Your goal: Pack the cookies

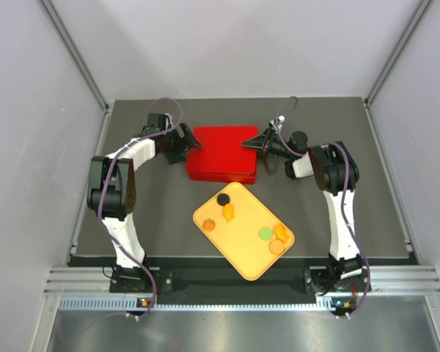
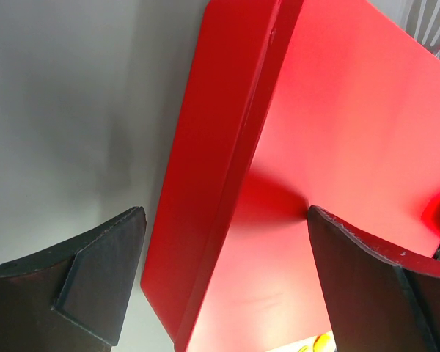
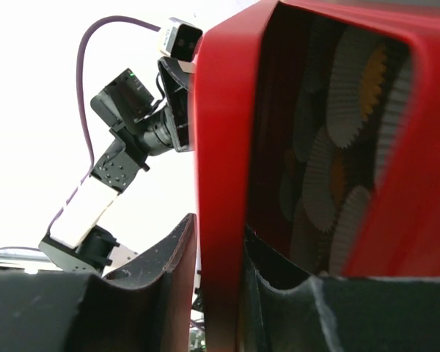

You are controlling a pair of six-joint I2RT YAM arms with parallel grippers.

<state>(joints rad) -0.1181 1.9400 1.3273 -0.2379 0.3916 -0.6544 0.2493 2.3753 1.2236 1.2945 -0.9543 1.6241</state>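
Your left gripper (image 2: 225, 214) stands wide open at the left side of the red box (image 1: 224, 154), one finger on each side of its edge, holding nothing; your right gripper (image 3: 218, 229), at the box's right side, has its jaws narrow, one finger on each side of the lid's rim (image 3: 220, 147); you cannot tell whether they press it. Six cookies (image 1: 265, 234), black, green and orange, lie on the yellow tray (image 1: 242, 253) at lower centre; under the lid, orange ones sit in paper cups (image 3: 330, 198).
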